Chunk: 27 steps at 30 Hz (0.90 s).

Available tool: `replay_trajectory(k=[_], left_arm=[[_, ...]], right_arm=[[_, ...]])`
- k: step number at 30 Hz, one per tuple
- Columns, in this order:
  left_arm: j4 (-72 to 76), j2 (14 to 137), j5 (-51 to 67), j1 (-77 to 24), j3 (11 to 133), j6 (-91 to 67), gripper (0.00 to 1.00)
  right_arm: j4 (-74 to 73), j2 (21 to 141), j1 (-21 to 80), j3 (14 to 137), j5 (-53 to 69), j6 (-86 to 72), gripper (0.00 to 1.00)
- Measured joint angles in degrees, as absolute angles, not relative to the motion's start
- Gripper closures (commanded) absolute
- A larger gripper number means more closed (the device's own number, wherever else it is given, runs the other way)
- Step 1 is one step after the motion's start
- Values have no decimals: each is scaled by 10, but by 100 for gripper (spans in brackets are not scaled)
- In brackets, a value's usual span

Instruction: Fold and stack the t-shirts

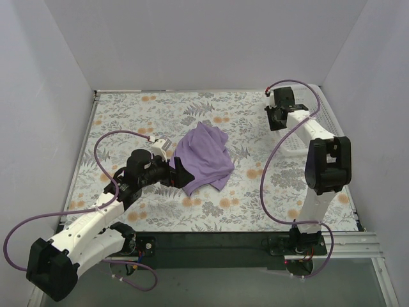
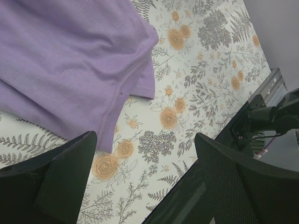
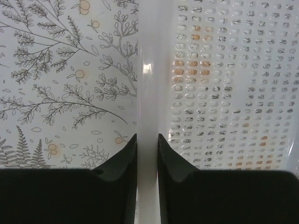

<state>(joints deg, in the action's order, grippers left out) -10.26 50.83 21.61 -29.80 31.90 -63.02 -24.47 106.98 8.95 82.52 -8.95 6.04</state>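
Right fingers [image 3: 117,186] pinch the rim of the white plastic lattice basket [image 3: 147,93], likely to reposition it; left fingers [image 2: 233,186] gape empty beside the lavender cotton t-shirt [image 2: 60,60].

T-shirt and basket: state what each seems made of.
The t-shirt: soft matte knit fabric, likely cotton; it drapes in folds and has a stitched hem. The basket: white moulded plastic, slightly glossy; smooth rim with a highlight, perforated lattice wall.

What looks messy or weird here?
The shirt lies crumpled in a heap, not folded. Odder: the right gripper pinches the basket by its rim, far from the shirt, while the left gripper hangs open beside the shirt.
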Motion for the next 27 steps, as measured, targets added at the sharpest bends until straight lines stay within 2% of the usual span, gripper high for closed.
replay_trajectory(k=[8, 9, 10, 11, 13, 21, 23, 24, 25, 27], left_arm=[[-103, 520, 219, -298, 319, -630, 14], [-103, 521, 222, -298, 319, -630, 14], [-103, 521, 223, -298, 319, -630, 15], [-102, 521, 227, -298, 319, -630, 15], [-99, 524, 235, -298, 319, -630, 14], [-74, 535, 262, -309, 319, -627, 14], [-72, 538, 263, -316, 319, -624, 14], [-70, 538, 263, -321, 319, -623, 14], [-68, 538, 264, -326, 319, -622, 14], [-60, 535, 262, -340, 319, -618, 14]], right_arm=[[-251, 1159, 78, 939, -133, 74, 78], [-251, 1169, 76, 952, -138, 75, 72], [-251, 1177, 74, 964, -143, 76, 72], [-251, 1185, 72, 974, -148, 77, 62], [-250, 1195, 69, 983, -158, 78, 57], [-247, 1160, 65, 955, -149, 82, 46], [-245, 1109, 67, 910, -130, 84, 36], [-245, 1079, 70, 889, -119, 86, 34], [-242, 1048, 74, 868, -107, 92, 24], [-236, 976, 88, 823, -83, 106, 12]])
